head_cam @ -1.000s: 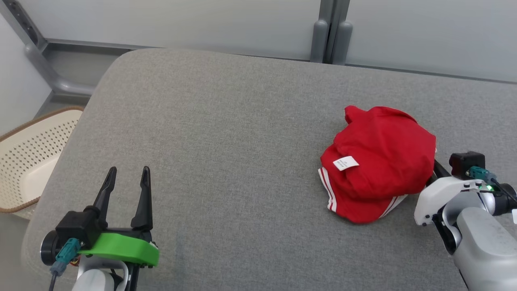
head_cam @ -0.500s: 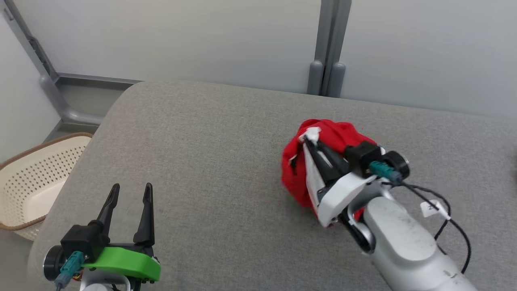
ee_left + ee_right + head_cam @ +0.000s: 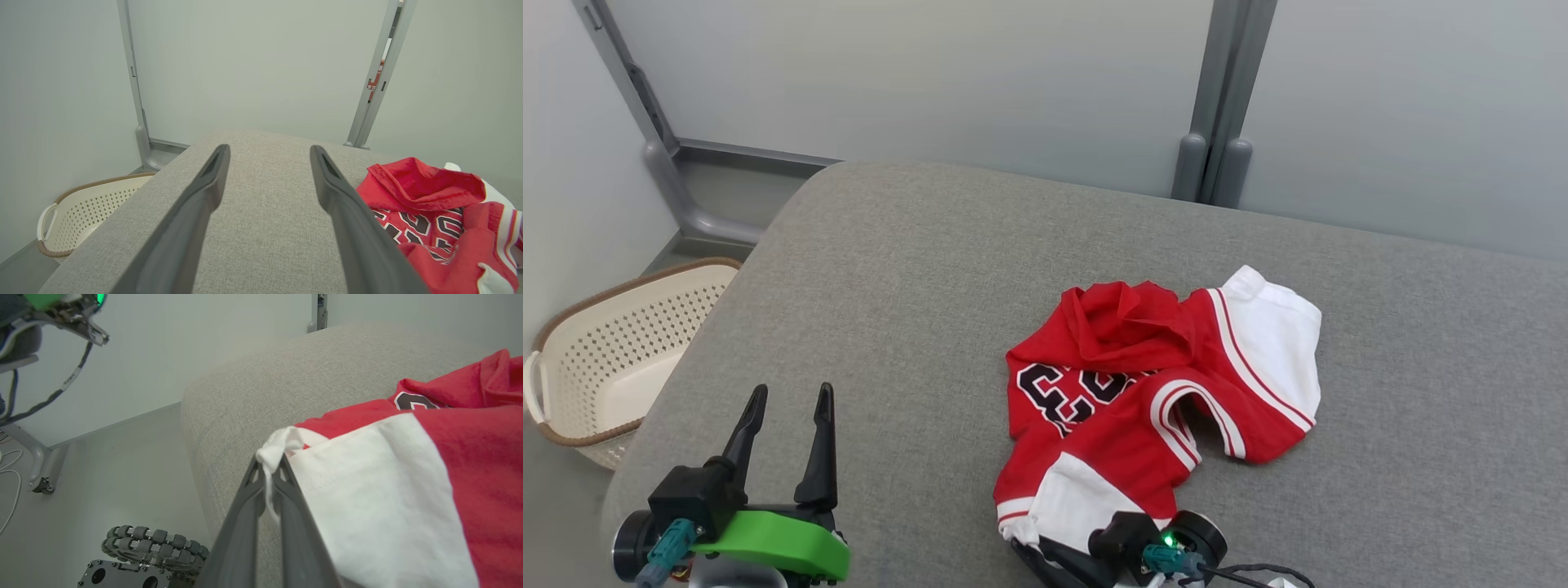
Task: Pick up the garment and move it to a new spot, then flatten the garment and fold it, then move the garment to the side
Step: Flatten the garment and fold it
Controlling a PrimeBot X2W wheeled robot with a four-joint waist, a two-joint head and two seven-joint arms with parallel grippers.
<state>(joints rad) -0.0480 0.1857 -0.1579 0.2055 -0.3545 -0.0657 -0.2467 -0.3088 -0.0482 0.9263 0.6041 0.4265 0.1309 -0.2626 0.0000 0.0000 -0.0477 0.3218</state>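
Observation:
The garment (image 3: pixel 1168 384) is a red jersey with white sleeves and black numerals, lying crumpled and partly spread near the middle of the grey padded surface (image 3: pixel 915 269). At the near edge, my right gripper (image 3: pixel 1023 549) is shut on the hem of the garment's white sleeve. The right wrist view shows that gripper (image 3: pixel 267 465) pinching a bunched bit of white cloth, with the garment (image 3: pixel 461 457) trailing off to the right. My left gripper (image 3: pixel 792 392) rests open at the lower left, well apart from the cloth. Its fingers (image 3: pixel 212 179) have nothing between them, and the garment (image 3: pixel 425 200) lies to their right.
A cream perforated basket (image 3: pixel 605 351) stands on the floor left of the surface, also in the left wrist view as the basket (image 3: pixel 81 204). A grey post (image 3: pixel 1217 122) and pale wall back the surface. My wheeled base (image 3: pixel 155 543) is below the near edge.
My right gripper has carried the garment from the right side toward the near middle, where it now lies partly opened out. The head camera has shifted. The left gripper has stayed open.

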